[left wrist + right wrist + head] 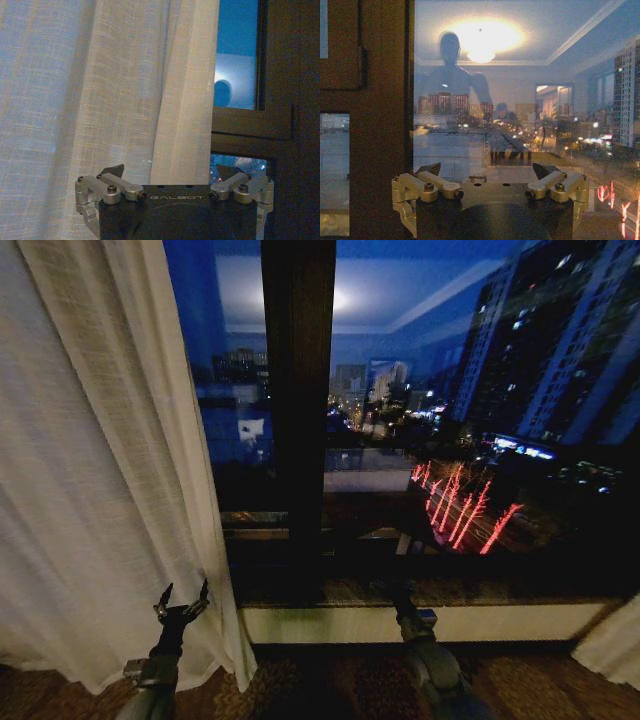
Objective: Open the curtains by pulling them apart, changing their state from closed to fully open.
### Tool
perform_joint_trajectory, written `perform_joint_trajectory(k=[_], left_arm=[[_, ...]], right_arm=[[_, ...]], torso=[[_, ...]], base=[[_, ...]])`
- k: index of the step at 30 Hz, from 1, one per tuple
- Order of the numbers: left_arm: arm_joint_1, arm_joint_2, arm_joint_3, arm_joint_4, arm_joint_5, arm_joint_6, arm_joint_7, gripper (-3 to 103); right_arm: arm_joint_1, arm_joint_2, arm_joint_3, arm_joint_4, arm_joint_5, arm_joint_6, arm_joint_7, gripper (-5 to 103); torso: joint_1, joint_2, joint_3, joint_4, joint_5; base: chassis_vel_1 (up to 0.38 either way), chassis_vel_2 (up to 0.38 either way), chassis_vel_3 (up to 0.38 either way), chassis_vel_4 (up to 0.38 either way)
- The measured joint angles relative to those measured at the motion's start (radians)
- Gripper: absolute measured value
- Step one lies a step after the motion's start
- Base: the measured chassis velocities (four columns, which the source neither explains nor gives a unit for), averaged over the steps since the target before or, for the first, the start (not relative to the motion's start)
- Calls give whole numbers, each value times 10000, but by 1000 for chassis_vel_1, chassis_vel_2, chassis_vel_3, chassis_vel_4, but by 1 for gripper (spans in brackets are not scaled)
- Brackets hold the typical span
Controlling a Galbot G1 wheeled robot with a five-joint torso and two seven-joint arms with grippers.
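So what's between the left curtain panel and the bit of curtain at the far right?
In the head view, bare window glass and a dark window post separate the left curtain panel from the right curtain.

A: Setting? High-rise room, home or hotel, at night.
B: Evidence: big window (440,420) over lit towers, sheer curtain (90,460), patterned carpet (330,685), ceiling lamp reflected in the glass.

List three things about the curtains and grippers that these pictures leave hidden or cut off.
- Left curtain: its top and rail are cut off by the head view's upper edge.
- Right curtain: just a bottom corner shows at the frame edge.
- Right gripper: too dark against the sill in the head view to make out.
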Motion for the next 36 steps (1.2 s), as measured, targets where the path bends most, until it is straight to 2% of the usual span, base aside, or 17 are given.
perform_joint_trajectory(k=[36], left_arm=[[0, 0, 0, 0, 0, 0, 0, 100]], right_arm=[[0, 0, 0, 0, 0, 0, 0, 100]], torso=[[0, 0, 0, 0, 0]], base=[[0, 0, 0, 0]])
